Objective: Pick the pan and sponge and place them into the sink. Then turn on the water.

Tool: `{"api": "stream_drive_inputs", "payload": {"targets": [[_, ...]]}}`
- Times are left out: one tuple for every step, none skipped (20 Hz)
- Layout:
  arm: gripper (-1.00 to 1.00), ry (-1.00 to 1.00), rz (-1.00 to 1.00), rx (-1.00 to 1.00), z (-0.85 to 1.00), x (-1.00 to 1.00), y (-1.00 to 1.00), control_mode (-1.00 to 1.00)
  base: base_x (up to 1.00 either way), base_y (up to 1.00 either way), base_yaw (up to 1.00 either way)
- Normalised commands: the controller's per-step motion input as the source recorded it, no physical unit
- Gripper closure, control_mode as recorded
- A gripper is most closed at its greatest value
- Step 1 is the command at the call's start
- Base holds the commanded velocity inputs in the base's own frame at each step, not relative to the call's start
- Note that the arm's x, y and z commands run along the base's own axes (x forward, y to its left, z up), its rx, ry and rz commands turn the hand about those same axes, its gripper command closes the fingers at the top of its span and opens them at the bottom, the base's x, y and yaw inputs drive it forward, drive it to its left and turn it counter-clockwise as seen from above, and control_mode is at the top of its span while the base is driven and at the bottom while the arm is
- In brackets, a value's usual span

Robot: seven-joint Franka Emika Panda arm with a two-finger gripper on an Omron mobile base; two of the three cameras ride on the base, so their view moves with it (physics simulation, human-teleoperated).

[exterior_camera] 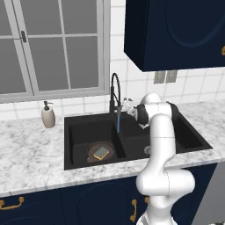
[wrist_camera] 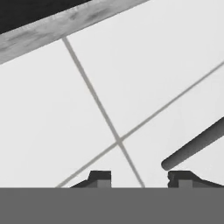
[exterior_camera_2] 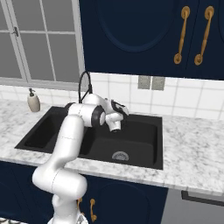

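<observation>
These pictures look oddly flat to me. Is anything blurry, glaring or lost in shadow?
Left base view: even light, no glare; the pan blends into the dark sink, while the sponge and the blue water stand out. Right base view: the sink's basins are near black and soft-edged. Hand view: bright white wall tiles, flat, no shadows, with the tool at the bottom and a dark rod beside it.

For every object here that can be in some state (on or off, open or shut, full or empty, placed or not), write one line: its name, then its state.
water: running, a thin blue stream from the faucet
pan: lying in the left basin of the sink
sponge: resting in the pan
right basin: empty, drain bare
gripper: open, holding nothing, facing the wall tiles
window: shut
upper cabinet: doors shut
</observation>
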Motion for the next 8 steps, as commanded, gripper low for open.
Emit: {"api": "stream_drive_inputs", "payload": {"targets": [[1.00, -0.13, 0.00, 0.43, 0.31, -0.53, -1.00, -1.00, 0.00, 0.00, 0.00], [1.00, -0.26, 0.00, 0.51, 0.81, -0.76, -1.00, -1.00, 0.00, 0.00, 0.00], [1.00, -0.29, 0.00, 0.49, 0.85, -0.77, -1.00, -1.00, 0.00, 0.00, 0.00], [1.00, -0.29, 0.00, 0.46, 0.76, -0.75, -1.00, -1.00, 0.00, 0.00, 0.00], [1.00, -0.28, 0.00, 0.43, 0.64, -0.75, -1.00, -1.00, 0.00, 0.00, 0.00], [1.00, -0.30, 0.00, 0.43, 0.59, -0.82, -1.00, -1.00, 0.00, 0.00, 0.00], [1.00, -0.34, 0.00, 0.44, 0.61, -0.90, -1.00, -1.00, 0.00, 0.00, 0.00], [1.00, -0.36, 0.00, 0.44, 0.56, -0.96, -1.00, -1.00, 0.00, 0.00, 0.00]]}}
